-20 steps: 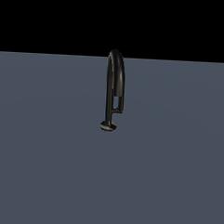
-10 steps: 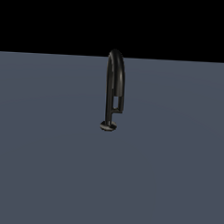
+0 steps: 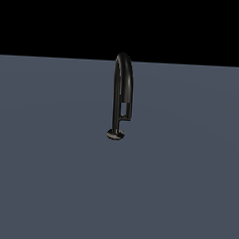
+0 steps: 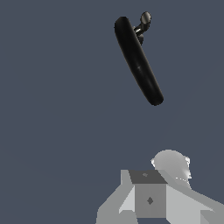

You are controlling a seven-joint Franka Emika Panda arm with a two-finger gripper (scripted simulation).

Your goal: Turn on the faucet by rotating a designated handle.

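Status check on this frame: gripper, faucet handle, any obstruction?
Gripper above, off the faucet, jaw state unclear. Handle untouched. Nothing in the way.

No change is seen in the exterior view against the earlier pictures: the faucet (image 3: 122, 94) is found in the same place and the same pose.

Exterior view: distant, level, facing the faucet (image 3: 120, 96) side-on across the grey desk (image 3: 49, 177). Wrist view: high, looking steeply down. Shared: faucet (image 4: 138, 59) and surrounding desk (image 4: 52, 109).
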